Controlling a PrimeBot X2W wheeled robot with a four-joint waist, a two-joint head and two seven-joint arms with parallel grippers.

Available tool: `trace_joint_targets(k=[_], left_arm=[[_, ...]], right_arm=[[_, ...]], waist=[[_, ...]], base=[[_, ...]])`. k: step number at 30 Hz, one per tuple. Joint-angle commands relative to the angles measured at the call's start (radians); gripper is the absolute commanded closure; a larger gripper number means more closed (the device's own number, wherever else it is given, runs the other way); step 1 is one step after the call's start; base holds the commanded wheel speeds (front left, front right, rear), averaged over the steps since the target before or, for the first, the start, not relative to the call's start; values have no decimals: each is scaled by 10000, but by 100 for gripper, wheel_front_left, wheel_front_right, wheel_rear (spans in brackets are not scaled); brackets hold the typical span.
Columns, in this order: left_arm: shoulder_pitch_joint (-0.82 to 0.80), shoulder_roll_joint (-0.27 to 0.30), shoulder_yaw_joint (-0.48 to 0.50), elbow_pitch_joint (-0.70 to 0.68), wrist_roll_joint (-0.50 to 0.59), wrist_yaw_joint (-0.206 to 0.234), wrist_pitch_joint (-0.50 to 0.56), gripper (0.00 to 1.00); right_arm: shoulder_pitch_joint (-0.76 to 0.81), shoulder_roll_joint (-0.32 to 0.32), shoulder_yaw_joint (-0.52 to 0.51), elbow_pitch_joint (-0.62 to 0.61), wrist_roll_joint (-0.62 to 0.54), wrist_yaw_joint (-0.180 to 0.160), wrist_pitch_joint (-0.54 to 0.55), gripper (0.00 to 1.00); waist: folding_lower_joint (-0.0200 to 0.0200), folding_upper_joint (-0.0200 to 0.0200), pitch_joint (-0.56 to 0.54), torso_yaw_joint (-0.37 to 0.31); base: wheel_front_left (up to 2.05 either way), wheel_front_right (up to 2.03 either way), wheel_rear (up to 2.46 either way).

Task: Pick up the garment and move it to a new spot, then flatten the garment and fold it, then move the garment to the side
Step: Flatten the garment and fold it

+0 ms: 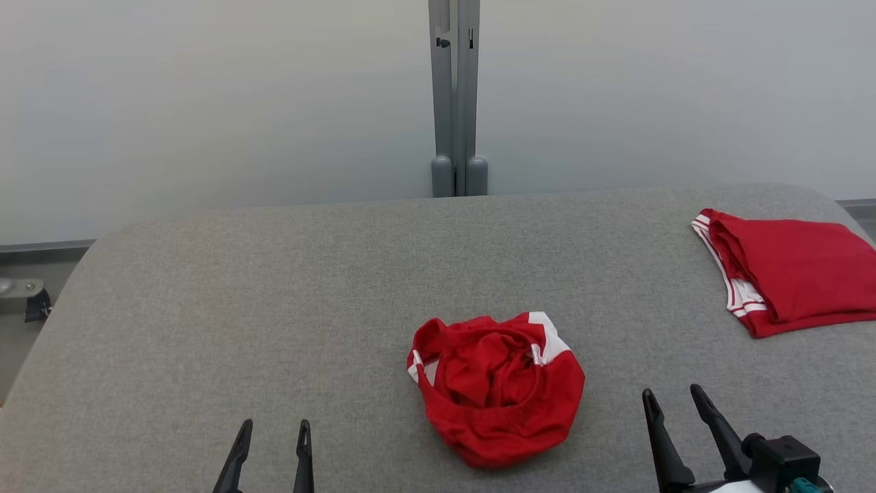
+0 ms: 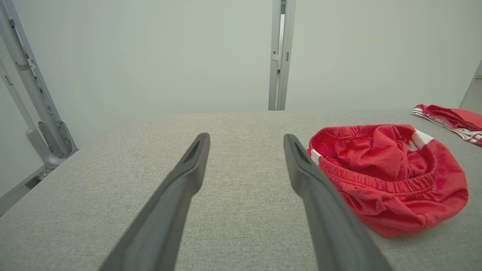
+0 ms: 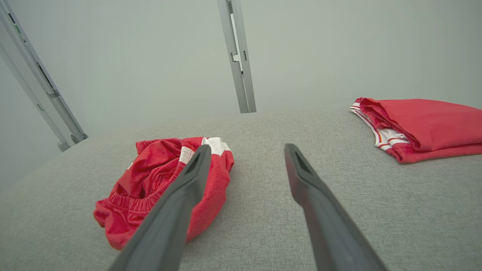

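Where the garment [image 1: 801,274] was laid: folded flat at the far right of the table [image 1: 274,308], close to the right edge, with a white band carrying thin red stripes turned toward the table's middle.
Garment, wrist views: it was seen at the right edge of the left wrist view [image 2: 452,116] and at the upper right of the right wrist view [image 3: 433,124], where layered red cloth was shown over the white striped part.
Left gripper [image 1: 276,424]: it was held low at the near left, its two fingers spread apart and closed on nothing. Bare grey cloth was seen between them in its own view [image 2: 246,138].
Right gripper [image 1: 672,390]: it was held at the near right, fingers likewise parted and empty [image 3: 247,147], well apart from the garment.
Crumpled red garment [image 1: 499,390]: it was bunched in a heap at the near middle of the table, between the two grippers and touched by neither. A gathered band and white patches were seen on it.
Table: it was covered in grey fabric, with rounded far corners.
Post [image 1: 457,103]: a grey double upright was set behind the far edge, against a pale wall.
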Motion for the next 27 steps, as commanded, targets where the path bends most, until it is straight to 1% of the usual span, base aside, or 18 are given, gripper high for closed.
trace_joint_targets(k=[1,27], left_arm=[[-128,-11,-4,22,14,44,2,0],[-92,-9,-139,76,122,57,2,0]], right_arm=[[26,10,-16,18,41,0,-4,0],[31,78,-59,22,50,0,-6,0]], waist=[[0,0,-10,4],[0,0,-104,13]], base=[[0,0,0],[0,0,0]])
